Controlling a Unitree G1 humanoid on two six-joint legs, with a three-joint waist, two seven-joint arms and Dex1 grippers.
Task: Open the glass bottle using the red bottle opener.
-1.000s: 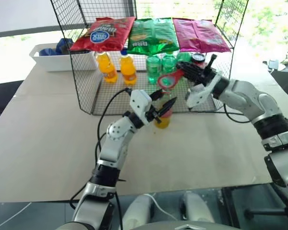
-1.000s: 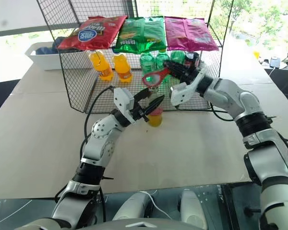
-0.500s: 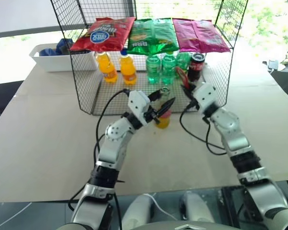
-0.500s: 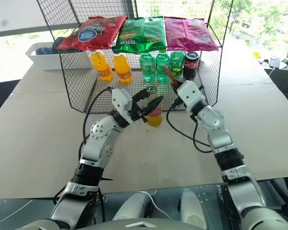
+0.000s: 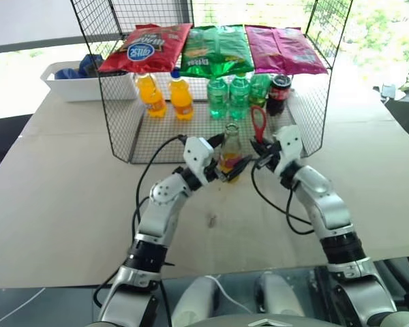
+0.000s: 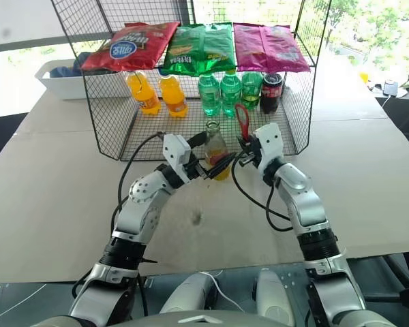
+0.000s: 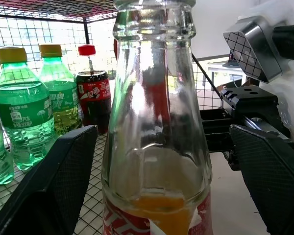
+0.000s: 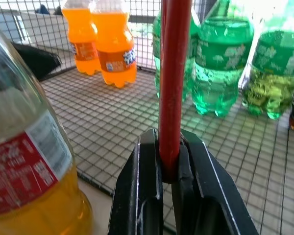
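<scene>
The glass bottle (image 5: 230, 151) stands upright on the table (image 5: 68, 204), just in front of the wire rack (image 5: 123, 129), with yellow-orange liquid in its lower part and a reddish label band. Its neck is clear and its mouth shows no cap.

The left gripper (image 5: 233, 163) sits around the lower part of the bottle with its two black fingers (image 7: 49, 186) spread wide, one on each side of the glass. In the left wrist view both fingers stand apart from the bottle, with a gap showing on either side, so the gripper has hold of nothing.

The right gripper (image 5: 262, 151) is just beside the bottle, on the side away from the left arm. Its fingers (image 8: 147, 196) are closed tight on the handle of the red bottle opener (image 5: 258, 122), which stands upright above the gripper with its ring-shaped head at the top. The opener is near the bottle's neck but apart from it.

Beyond both grippers, inside the rack, stand two orange soda bottles (image 5: 168, 95), several green bottles (image 5: 228, 95) and a dark cola bottle (image 5: 279, 92). Three snack bags (image 5: 215, 48) lie on the rack's top shelf. A white bin (image 5: 82, 85) rests on the table beside the rack, further out on the left gripper's side.
</scene>
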